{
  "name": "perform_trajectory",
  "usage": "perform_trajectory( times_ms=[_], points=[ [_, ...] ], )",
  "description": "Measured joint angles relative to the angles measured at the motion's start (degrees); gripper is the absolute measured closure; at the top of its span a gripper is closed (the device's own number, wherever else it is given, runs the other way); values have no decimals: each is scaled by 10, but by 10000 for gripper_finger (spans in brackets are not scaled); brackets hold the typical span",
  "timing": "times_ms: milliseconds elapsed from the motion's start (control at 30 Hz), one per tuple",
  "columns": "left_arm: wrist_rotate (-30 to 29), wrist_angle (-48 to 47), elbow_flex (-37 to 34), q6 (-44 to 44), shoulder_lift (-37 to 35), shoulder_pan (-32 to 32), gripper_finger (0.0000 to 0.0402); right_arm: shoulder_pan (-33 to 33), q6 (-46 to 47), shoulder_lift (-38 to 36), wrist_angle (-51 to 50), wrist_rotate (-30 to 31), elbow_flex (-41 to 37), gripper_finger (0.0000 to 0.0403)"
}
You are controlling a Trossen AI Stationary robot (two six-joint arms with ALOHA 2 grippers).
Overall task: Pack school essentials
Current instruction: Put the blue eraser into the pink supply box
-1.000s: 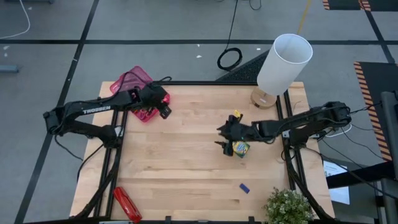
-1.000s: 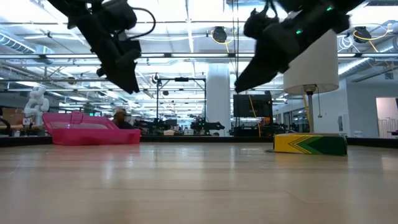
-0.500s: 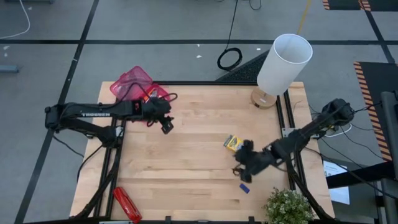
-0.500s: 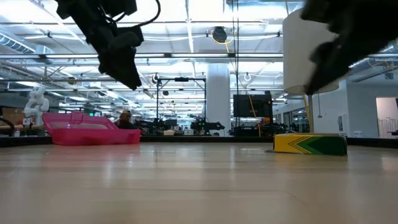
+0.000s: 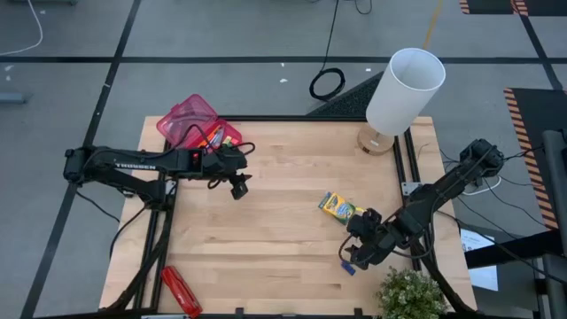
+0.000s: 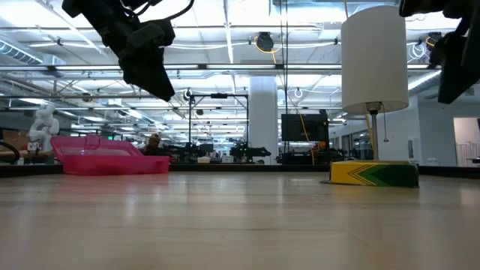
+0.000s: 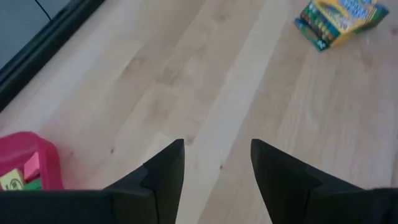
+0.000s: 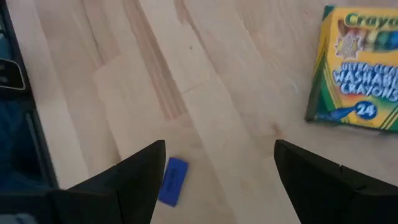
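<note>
looking down from the high view, we see the right pincer (image 5: 361,252) hanging over the worktop (image 5: 275,221) just beside a small blue eraser (image 5: 348,267), with the crayon box (image 5: 337,207) lying flat a little farther in. the left pincer (image 5: 236,184) hovers near the pink basket (image 5: 186,120), which already holds some stationery; we judge the step in hand to be fetching the eraser.

from the low view, we make out the crayon box (image 6: 374,173) resting on the wood and the pink basket (image 6: 109,159) at the far edge, with both arms raised clear of the surface.

through the left wrist view, our left fingers (image 7: 165,171) stand apart with nothing between them, over bare wood.

through the right wrist view, our right fingers (image 8: 143,171) are spread wide and empty; the blue eraser (image 8: 173,180) lies close to one of them. next, we reckon, the pincer must centre over the eraser, drop, and close.
</note>
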Motion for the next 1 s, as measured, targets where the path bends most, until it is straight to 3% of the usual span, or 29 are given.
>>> perform_trajectory(
  times_ms=[167,500,700,1000],
  points=[
    [0,11,0,1,0,6,215,1,19,0,9,-41,0,113],
    [0,5,0,-11,0,-2,215,25,138,14,9,-42,0,112],
    [0,6,0,-11,0,-3,215,33,138,36,8,-56,0,112],
    [-3,6,0,-5,0,-3,215,33,60,78,36,-60,0,113]
  ],
)
